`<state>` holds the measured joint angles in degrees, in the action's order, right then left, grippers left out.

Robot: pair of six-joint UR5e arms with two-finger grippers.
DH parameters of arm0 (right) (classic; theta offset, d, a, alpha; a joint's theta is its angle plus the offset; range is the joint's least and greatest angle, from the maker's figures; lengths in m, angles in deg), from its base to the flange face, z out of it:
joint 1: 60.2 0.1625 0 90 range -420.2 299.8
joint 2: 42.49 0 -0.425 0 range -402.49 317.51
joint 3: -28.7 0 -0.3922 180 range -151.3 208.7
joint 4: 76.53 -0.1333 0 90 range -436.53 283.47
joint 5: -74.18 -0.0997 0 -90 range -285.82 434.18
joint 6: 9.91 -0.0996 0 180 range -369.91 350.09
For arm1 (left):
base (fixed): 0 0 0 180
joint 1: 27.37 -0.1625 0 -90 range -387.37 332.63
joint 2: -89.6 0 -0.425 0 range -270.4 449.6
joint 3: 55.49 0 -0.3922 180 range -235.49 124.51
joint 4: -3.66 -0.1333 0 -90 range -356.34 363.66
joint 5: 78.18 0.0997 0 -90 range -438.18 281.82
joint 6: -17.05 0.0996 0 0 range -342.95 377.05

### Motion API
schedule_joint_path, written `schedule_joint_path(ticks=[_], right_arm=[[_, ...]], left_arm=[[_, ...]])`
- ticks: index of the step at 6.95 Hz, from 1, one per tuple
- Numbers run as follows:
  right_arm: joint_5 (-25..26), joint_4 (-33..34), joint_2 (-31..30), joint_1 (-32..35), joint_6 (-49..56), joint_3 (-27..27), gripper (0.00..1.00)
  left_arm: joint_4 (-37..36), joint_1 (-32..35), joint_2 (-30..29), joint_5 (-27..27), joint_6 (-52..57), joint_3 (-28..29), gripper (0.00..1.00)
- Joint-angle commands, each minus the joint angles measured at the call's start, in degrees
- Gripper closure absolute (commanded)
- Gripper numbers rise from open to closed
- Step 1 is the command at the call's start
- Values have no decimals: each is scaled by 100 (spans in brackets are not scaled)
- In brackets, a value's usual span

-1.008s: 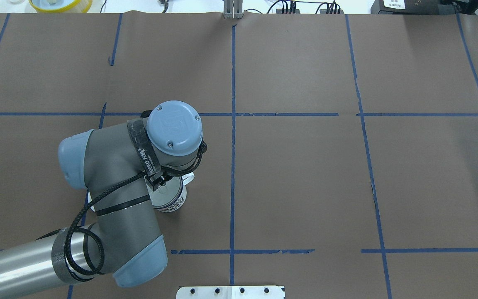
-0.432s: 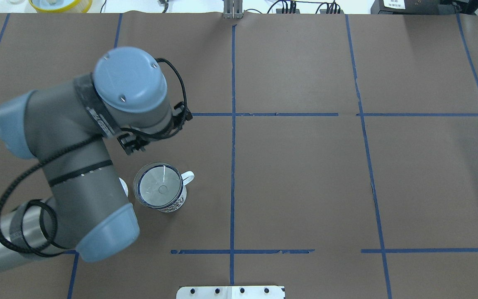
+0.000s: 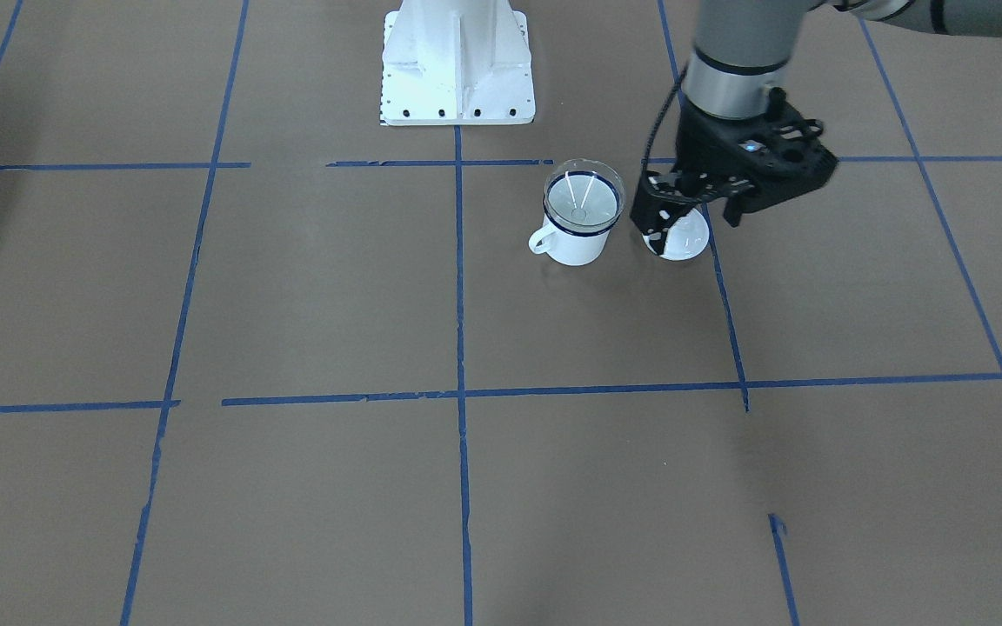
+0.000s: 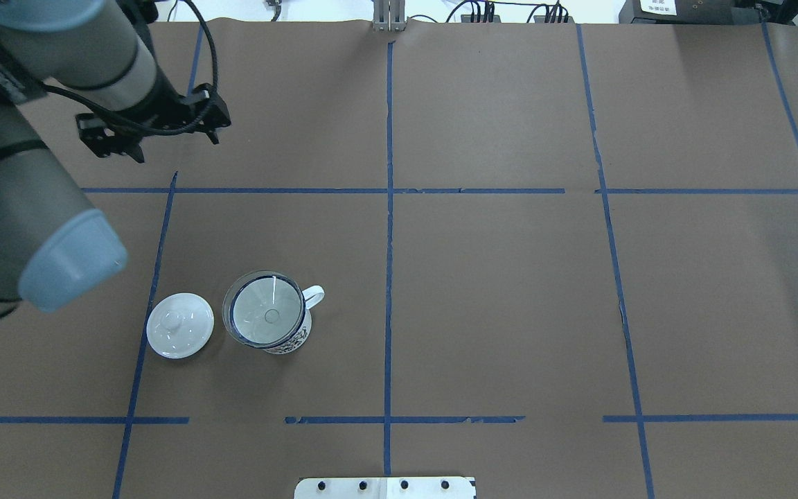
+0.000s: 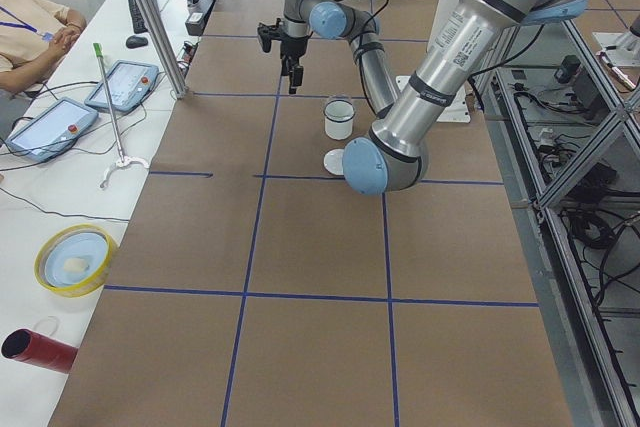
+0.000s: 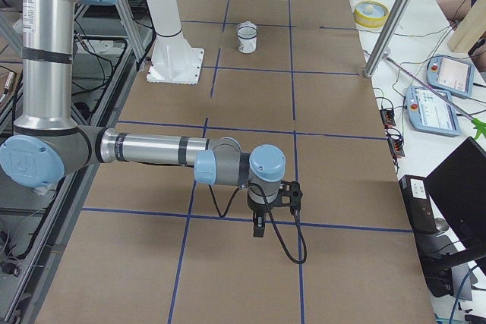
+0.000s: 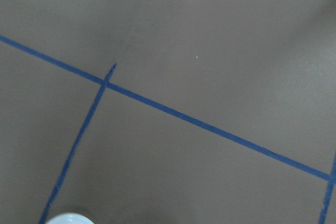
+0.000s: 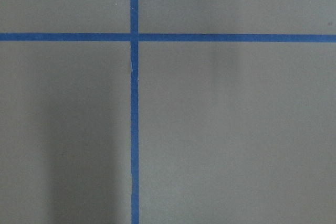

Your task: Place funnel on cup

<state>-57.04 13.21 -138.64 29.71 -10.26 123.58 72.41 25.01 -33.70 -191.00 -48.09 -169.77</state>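
Observation:
The clear funnel [image 4: 265, 310] sits mouth-up in the white mug with a blue rim [image 4: 293, 341], spout down inside it. Both show in the front view too: funnel [image 3: 584, 198], mug [image 3: 572, 248]. My left gripper [image 4: 176, 144] is open and empty, raised well above the table, far from the mug toward the far left. In the front view the left gripper [image 3: 691, 219] hangs in front of the lid. My right gripper [image 6: 260, 225] shows only in the right side view, far from the mug; it is open.
A white round knobbed lid [image 4: 179, 325] lies flat just left of the mug. The white robot base plate [image 3: 457, 61] stands behind the mug in the front view. Blue tape lines grid the brown table [image 4: 510, 291].
My left arm has lifted off the mug and swung away to the far left. The funnel stays on the mug. The lid, hidden under the arm before, now shows.

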Motion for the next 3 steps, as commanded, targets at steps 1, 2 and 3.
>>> schedule_joint_path(ticks=[1, 2, 3], right_arm=[[0, 0, 0, 0, 0, 4, 0], [0, 0, 0, 0, 0, 4, 0], [0, 0, 0, 0, 0, 4, 0]], left_arm=[[279, 1479, 961, -905, 2685, 64, 0], [288, 2269, 1409, -1266, 4274, 368, 0], [288, 2999, 1605, -1539, 5578, 972, 0]])
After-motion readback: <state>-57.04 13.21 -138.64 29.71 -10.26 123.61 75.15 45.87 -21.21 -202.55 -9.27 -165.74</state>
